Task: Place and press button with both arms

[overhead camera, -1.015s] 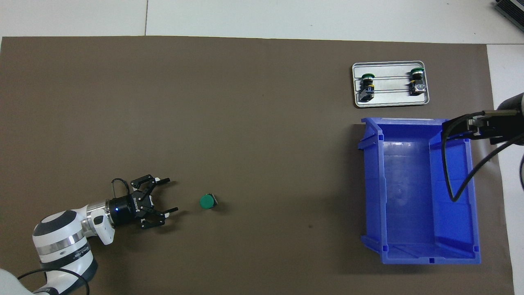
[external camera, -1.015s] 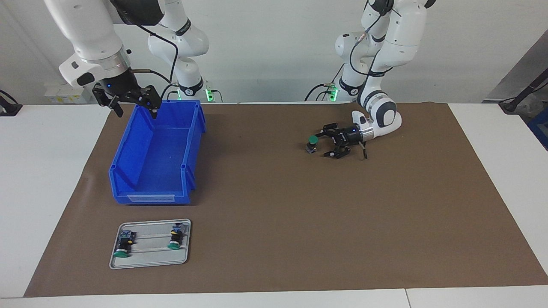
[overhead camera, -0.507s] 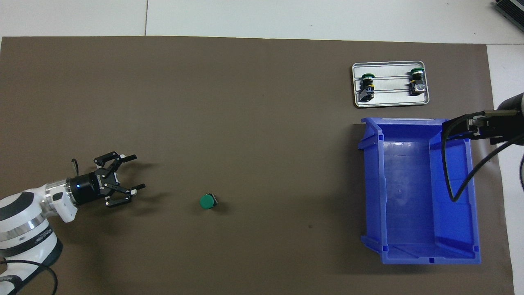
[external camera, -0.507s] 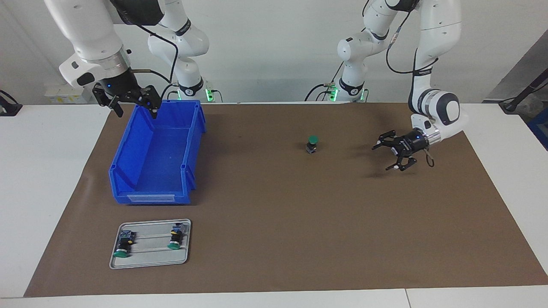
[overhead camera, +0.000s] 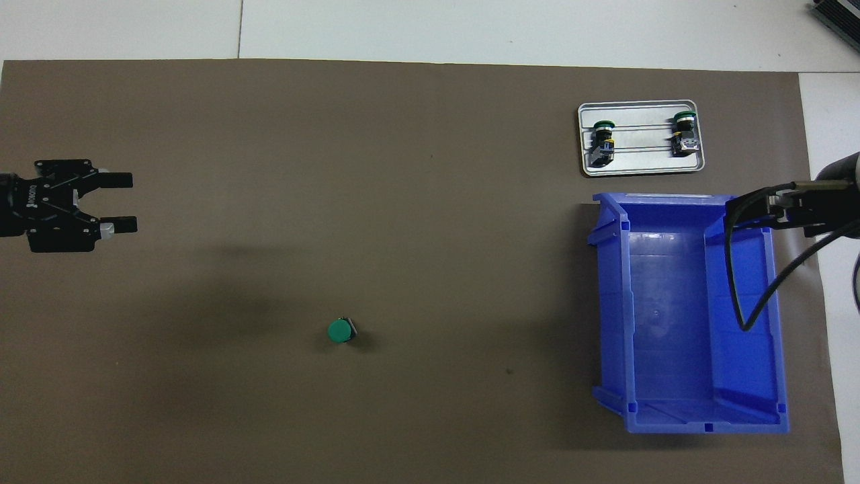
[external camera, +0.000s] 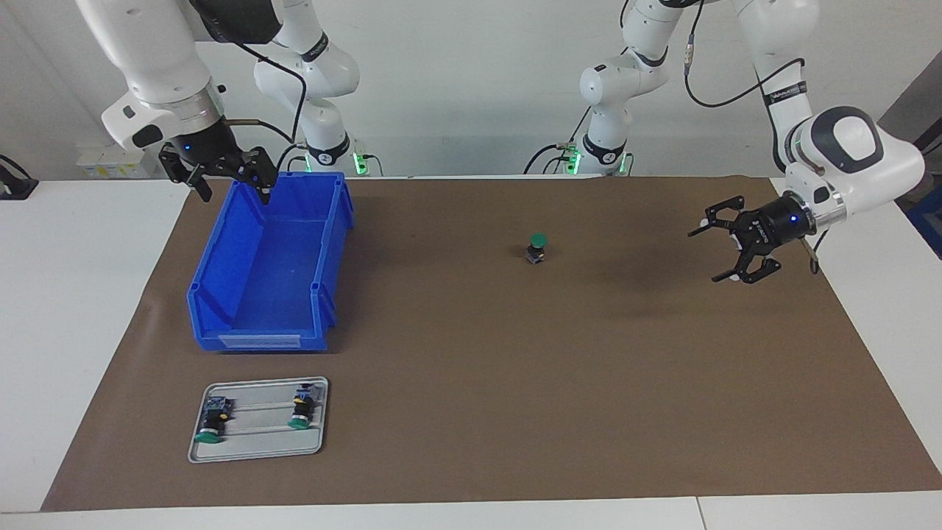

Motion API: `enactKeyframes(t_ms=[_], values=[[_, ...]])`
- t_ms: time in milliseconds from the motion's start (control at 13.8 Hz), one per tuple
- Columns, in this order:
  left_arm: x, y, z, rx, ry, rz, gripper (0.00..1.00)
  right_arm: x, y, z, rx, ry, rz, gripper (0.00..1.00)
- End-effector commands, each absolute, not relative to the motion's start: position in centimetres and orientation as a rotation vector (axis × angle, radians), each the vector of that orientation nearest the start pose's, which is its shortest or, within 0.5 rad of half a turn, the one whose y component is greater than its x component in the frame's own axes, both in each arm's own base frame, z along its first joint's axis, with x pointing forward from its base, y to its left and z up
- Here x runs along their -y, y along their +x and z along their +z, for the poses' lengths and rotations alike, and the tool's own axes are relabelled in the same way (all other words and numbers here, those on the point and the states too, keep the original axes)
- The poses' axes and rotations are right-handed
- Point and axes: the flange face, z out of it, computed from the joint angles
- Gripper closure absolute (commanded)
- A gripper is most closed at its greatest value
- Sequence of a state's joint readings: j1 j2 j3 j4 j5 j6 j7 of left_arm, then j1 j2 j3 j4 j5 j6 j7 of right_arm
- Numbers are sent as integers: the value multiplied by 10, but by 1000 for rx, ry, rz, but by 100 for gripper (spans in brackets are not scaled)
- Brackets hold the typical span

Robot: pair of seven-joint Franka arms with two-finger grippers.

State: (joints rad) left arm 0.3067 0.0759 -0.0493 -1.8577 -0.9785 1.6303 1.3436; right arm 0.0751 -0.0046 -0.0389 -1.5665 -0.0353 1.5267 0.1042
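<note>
Since 1 s ago the left gripper (external camera: 725,250) has pulled off the button (external camera: 538,247) and lifted; it hangs over the brown mat (external camera: 515,383) near the left arm's end, fingers wide apart, holding nothing. Button stands upright, green cap up, mid-mat, toward the robots' edge. Right gripper (external camera: 232,180) unmoved over the blue bin's (external camera: 265,294) end nearest the tray, spread wide, empty. 2 spare buttons (external camera: 213,423) (external camera: 300,409) lie on the grey tray (external camera: 257,449).
</note>
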Motion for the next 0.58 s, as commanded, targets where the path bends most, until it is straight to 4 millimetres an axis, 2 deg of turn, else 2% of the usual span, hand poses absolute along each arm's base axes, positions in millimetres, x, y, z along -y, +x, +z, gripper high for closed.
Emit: enactKeyframes(t_ms=[0,217,435,507], values=[[-19,547,542,939,2173,373,4,-15,544,627,-79,-3165,63,0],[46,523,578,905,2392,149,4,-15,544,627,-79,-3165,66,0],[113,495,582,846,2597,-74,1,-15,544,627,-79,-3165,63,0],[138,488,580,715,2714,-145,0,-15,544,627,-79,-3165,66,0]])
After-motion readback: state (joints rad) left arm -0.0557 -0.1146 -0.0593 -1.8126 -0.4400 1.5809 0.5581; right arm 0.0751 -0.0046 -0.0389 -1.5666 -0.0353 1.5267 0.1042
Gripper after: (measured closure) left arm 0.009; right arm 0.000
